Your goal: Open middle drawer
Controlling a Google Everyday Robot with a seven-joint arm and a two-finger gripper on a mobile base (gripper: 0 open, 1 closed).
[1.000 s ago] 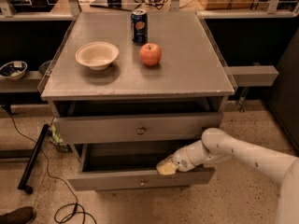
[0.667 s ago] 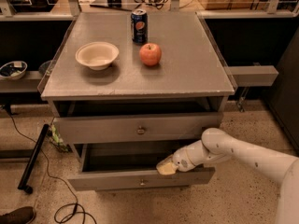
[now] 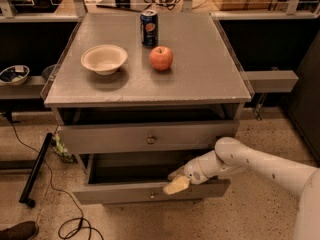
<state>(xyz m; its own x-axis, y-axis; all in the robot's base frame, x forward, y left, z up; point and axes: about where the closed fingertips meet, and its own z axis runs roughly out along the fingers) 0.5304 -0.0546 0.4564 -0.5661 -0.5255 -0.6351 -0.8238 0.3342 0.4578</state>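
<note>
Anything beneath the middle drawer (image 3: pixel 120 194), which stands pulled out at lower centre, is hidden by its front. The grey cabinet top (image 3: pixel 200 79) bears a bowl (image 3: pixel 104 59), apple (image 3: pixel 161 58) and can (image 3: pixel 148 28) above a speckled floor (image 3: pixel 270 134). The gripper (image 3: pixel 176 184) lies at that drawer's front edge, right of its knob (image 3: pixel 152 195); its jaws are wide open.

The gripper's jaws have opened in the last second. The white arm's gripper (image 3: pixel 175 185) sits at the same spot as before, against the top edge of the long front panel of the grey middle drawer (image 3: pixel 115 194), right of centre. The drawer stands pulled out no farther than it did.
</note>
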